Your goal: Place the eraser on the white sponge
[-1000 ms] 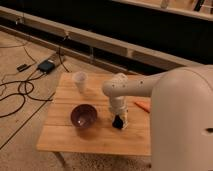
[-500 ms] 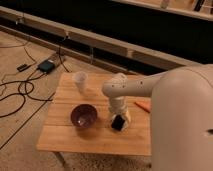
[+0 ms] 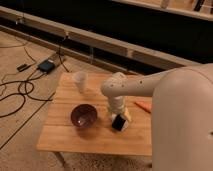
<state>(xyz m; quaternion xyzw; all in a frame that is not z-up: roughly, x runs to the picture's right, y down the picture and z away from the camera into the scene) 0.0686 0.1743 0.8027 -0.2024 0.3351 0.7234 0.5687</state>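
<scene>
Wooden and pale, the small table (image 3: 65, 137) sits on a speckled floor, and the robot's white arm (image 3: 145, 85) reaches out over it from the right, bending down at a rounded elbow. At the end of that arm the gripper (image 3: 120, 119) hangs low over the right half of the tabletop, pointing down at the boards. Right at its tip sits the eraser (image 3: 118, 122), a small black block tilted a little, and beside and partly under it shows a bit of the white sponge (image 3: 126, 115), though I cannot make out from where I stand whether the eraser rests on the sponge or is gripped, nor how the fingers are set. Just left of the gripper, near but apart, stands a purple bowl (image 3: 83, 115), upright with its mouth up. Farther back on the left a white cup (image 3: 80, 81) stands well clear of the bowl. Behind the arm, toward the right edge, an orange stick (image 3: 143, 106) lies flat on the wood. On the floor to the left, black cables (image 3: 20, 92) trail toward a small dark box (image 3: 46, 65).
</scene>
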